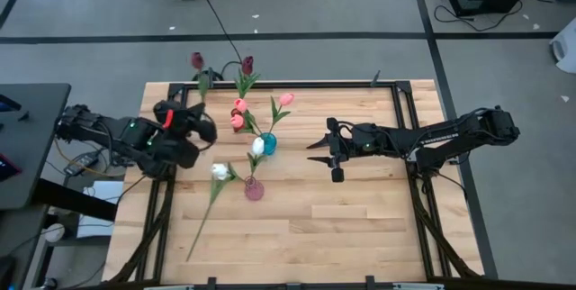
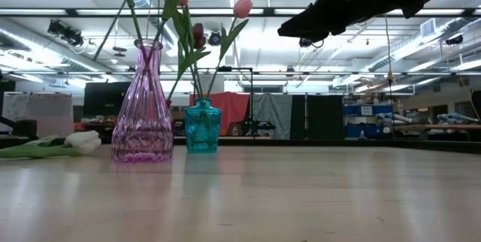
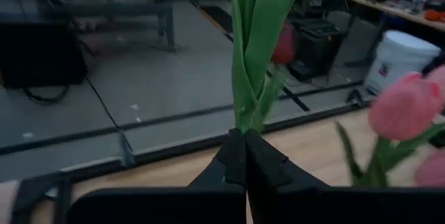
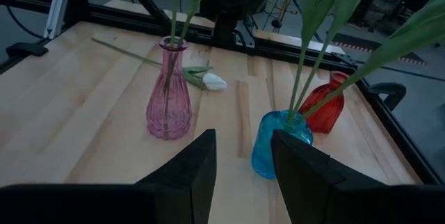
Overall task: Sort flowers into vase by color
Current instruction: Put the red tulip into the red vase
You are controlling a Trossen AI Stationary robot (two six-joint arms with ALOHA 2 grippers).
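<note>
My left gripper [image 1: 205, 130] [image 3: 245, 137] is raised near the table's left far corner, shut on a maroon tulip [image 1: 197, 59] whose bud [image 3: 284, 43] rises behind its leaves. My right gripper [image 1: 315, 152] [image 4: 243, 161] hovers open to the right of the vases. A blue vase [image 1: 267, 143] [image 4: 280, 144] holds pink tulips [image 1: 286, 99]. A pink vase [image 1: 255, 188] [image 4: 168, 92] holds green stems. A red vase [image 4: 332, 102] stands behind the blue one. One white tulip [image 1: 220, 171] lies flat on the table left of the pink vase. My left gripper pinches the maroon tulip's green stem and leaf base [image 3: 245, 121] between its two shut fingers. The stem and leaves rise out of the fingertips, with the bud above. The tulip is lifted clear of the table; the stem below the fingers is hidden by the gripper.
A second maroon tulip [image 1: 247, 63] shows past the table's far edge. A white tulip head [image 1: 258, 146] shows beside the blue vase. The three vases stand close together at the table's middle. Bare wood [image 1: 360, 227] stretches to the near and right edges.
</note>
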